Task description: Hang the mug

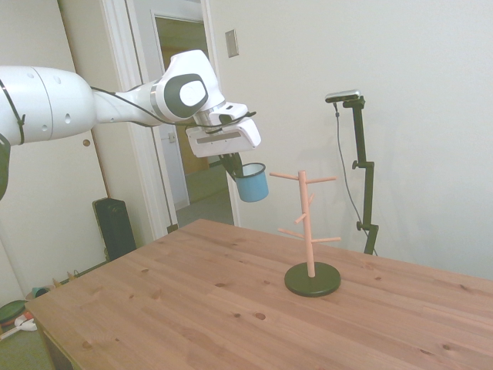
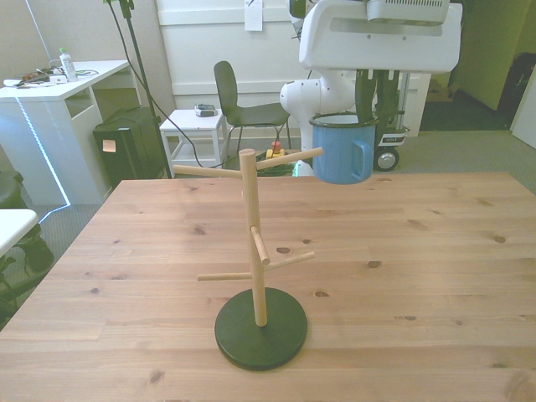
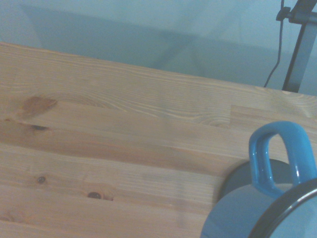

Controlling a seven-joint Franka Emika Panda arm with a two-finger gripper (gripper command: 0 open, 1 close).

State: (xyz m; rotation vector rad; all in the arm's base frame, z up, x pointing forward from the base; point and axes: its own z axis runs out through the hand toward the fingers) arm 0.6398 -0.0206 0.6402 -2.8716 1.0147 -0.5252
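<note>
Mug: the light-blue mug (image 2: 342,153) hangs in the air well above the counter (image 2: 402,251), carried upright or nearly so, white inside and dark rim showing.
Mug position: in the front view it sits just right of the tip of the stand's upper right peg (image 2: 289,158), at about the same height; the side view shows it left of the stand and near its top, not yet on any peg.
Handle: the small blue handle (image 2: 366,157) faces the front view's right, away from the peg; in the wrist view the handle (image 3: 277,153) loops over the mug's body with bare wood beyond.
Jaws: the gripper (image 2: 375,88) reaches down onto the mug's rim, jaws clenched on the mug's wall, one finger inside and one outside, as far as the front view shows.
Stand: the wooden peg stand (image 2: 251,243) rises from a dark round base (image 2: 260,333) on the counter, with pegs angled upward at three levels.
Step in hand: carrying the mug toward a peg, by my reading.
How to do it well: the handle loop likely needs turning toward the chosen peg, lined up with its tip, then threaded along the peg's slope and lowered before letting go.
Risk: a bump on the slim post could tip or shift the stand.
</note>
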